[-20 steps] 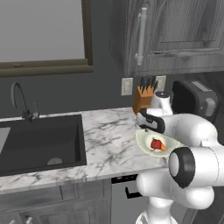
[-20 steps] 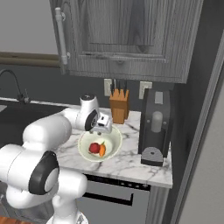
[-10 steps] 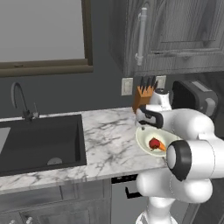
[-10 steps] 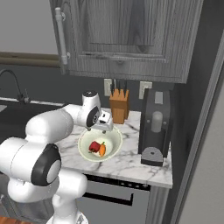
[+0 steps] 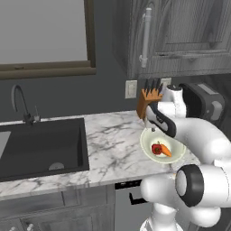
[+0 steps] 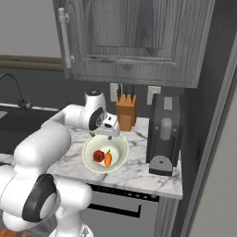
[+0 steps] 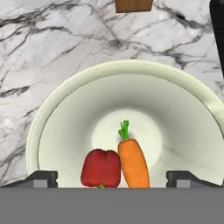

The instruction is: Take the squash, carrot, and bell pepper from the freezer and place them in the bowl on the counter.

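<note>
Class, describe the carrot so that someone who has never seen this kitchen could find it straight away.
Start at the white marble counter and find the pale cream-green bowl in front of the wooden knife block. Two vegetables lie side by side in it. The carrot is the orange tapered one with a green leafy tip, touching the rounded red bell pepper.

Arm: I see it reach forward from its base and bend down over the bowl (image 5: 149, 151), wrist turned so the hand points downward.
Gripper (image 7: 112, 177): I have it hanging just above the bowl, over the hollow.
Jaws: spread wide; in the hand view I see the two dark fingertips (image 7: 41, 178) far apart, one toward each side of the bowl.
Grip: I see nothing between the fingers.
Contact: the tips stand clear of the bowl's wall, as far as I can tell.
</note>
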### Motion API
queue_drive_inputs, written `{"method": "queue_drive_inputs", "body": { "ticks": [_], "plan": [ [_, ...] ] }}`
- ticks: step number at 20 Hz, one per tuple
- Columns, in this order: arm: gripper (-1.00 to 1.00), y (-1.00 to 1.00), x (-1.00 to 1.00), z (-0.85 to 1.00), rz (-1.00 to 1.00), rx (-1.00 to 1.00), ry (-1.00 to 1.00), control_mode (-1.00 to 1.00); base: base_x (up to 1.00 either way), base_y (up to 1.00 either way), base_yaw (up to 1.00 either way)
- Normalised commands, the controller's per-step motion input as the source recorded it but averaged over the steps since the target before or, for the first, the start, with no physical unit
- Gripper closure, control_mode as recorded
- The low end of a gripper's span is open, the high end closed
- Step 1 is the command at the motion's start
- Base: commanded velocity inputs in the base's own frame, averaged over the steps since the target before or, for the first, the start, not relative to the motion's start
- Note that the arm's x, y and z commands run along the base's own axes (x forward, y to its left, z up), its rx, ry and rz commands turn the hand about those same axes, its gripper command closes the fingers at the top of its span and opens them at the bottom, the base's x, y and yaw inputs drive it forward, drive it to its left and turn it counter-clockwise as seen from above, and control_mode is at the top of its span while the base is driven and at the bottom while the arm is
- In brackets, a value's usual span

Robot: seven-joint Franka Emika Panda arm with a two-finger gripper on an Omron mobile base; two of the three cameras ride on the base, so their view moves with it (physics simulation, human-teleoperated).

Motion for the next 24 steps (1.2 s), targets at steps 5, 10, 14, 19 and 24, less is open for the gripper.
{"method": "queue_drive_inputs", "body": {
  "ticks": [5,10,14,19,24],
  "plan": [
    [-1.0,-0.15,-0.7,0.39,0.0,0.0,-0.04,-1.0,0.0,0.0,0.0],
    [-1.0,-0.13,-0.61,0.4,0.0,0.0,-0.1,-1.0,0.0,0.0,0.0],
    [-1.0,-0.02,-0.85,0.28,0.0,0.0,-0.12,-1.0,0.0,0.0,0.0],
    [-1.0,0.0,-0.68,0.31,0.0,0.0,-0.1,-1.0,0.0,0.0,0.0],
    [-1.0,0.09,-0.46,0.37,0.0,0.0,-0.06,-1.0,0.0,0.0,0.0]
  ]
}}
